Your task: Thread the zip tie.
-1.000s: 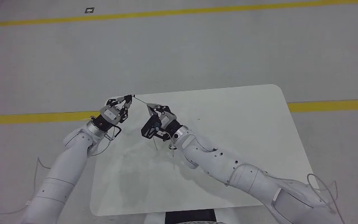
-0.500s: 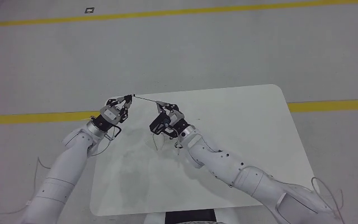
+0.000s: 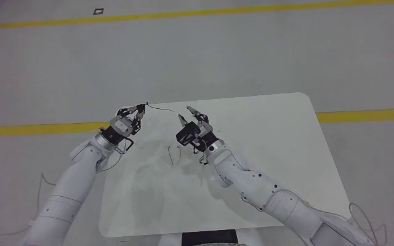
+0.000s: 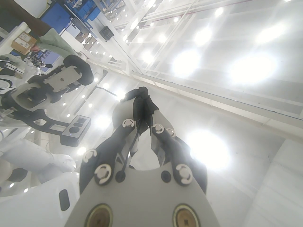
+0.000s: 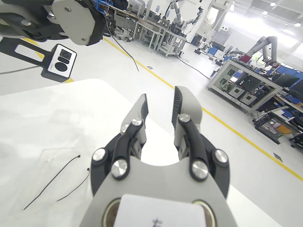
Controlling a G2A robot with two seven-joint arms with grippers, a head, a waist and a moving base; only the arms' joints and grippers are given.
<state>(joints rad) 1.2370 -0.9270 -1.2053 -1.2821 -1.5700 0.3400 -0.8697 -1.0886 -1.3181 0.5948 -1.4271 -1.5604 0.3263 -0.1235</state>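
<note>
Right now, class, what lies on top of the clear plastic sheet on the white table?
Two thin black zip ties lie loose on the clear plastic sheet. The right gripper covers one side of it, so anything there is hidden.

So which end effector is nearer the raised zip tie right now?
Left. The left end effector is shut on one end of the zip tie. The right end effector is open, just beyond the tie's free tip and not touching it.
</note>
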